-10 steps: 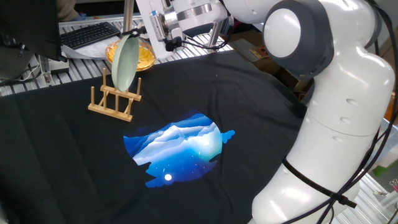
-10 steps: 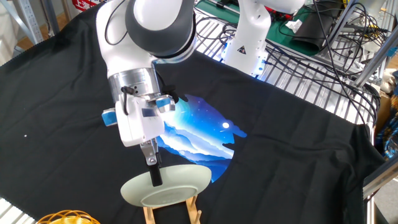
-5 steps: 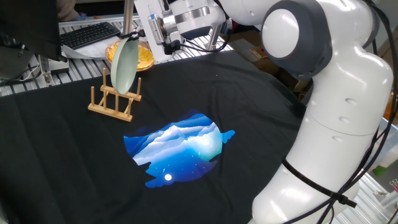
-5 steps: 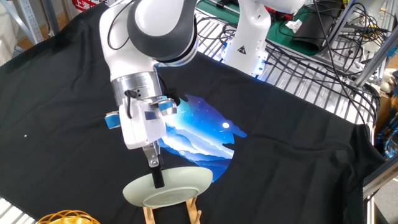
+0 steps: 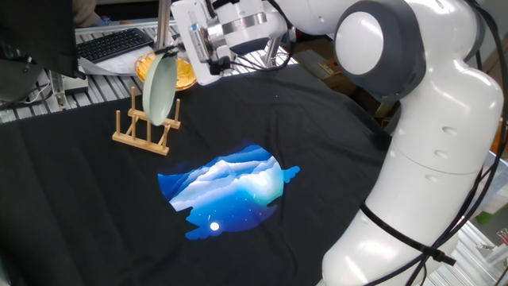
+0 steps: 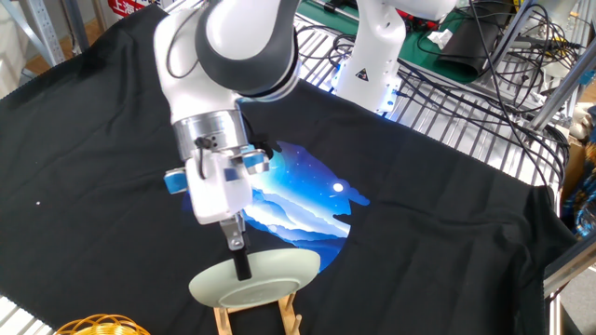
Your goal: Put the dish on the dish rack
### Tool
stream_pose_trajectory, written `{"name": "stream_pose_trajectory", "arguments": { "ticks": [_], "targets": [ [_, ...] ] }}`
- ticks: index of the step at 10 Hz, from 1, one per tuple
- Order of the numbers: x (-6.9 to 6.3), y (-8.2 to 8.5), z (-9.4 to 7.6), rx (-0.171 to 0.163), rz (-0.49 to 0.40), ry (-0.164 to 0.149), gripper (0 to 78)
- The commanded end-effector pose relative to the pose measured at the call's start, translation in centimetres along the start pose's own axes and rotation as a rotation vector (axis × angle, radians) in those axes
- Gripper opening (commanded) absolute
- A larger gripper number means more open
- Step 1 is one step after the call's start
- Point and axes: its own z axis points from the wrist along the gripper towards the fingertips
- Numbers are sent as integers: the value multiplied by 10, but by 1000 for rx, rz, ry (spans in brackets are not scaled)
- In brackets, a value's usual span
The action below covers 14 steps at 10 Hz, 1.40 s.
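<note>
The pale mint-green dish [image 5: 159,87] is being lowered on edge into the light-wood dish rack [image 5: 147,131], between its upright pegs. In the other fixed view the dish [image 6: 256,279] shows almost edge-on above the rack [image 6: 256,319]. My gripper [image 5: 169,50] is shut on the dish's top rim; in the other fixed view the gripper [image 6: 240,264] has its black fingers [image 6: 238,251] pinching the rim from above. The dish leans slightly toward the back.
An orange-yellow fluted dish [image 5: 184,73] sits just behind the rack on the metal shelf; it also shows in the other fixed view [image 6: 98,327]. A keyboard [image 5: 115,44] lies at the back left. A black cloth with a blue print [image 5: 226,187] covers the table.
The gripper and the dish have shifted a little, the dish coming lower and more upright toward the rack. The grip has not changed.
</note>
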Motion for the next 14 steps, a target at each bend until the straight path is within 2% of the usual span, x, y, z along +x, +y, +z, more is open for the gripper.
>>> {"name": "stream_pose_trajectory", "arguments": {
  "ticks": [1,7,10,12,14],
  "targets": [
    [5,-5,1,6,-23,1,11],
    [6,-7,2,11,-49,16,11],
    [5,-9,5,-13,-48,49,11],
    [5,-9,5,4,-59,70,11],
    [5,-9,5,9,-75,71,11]
  ]
}}
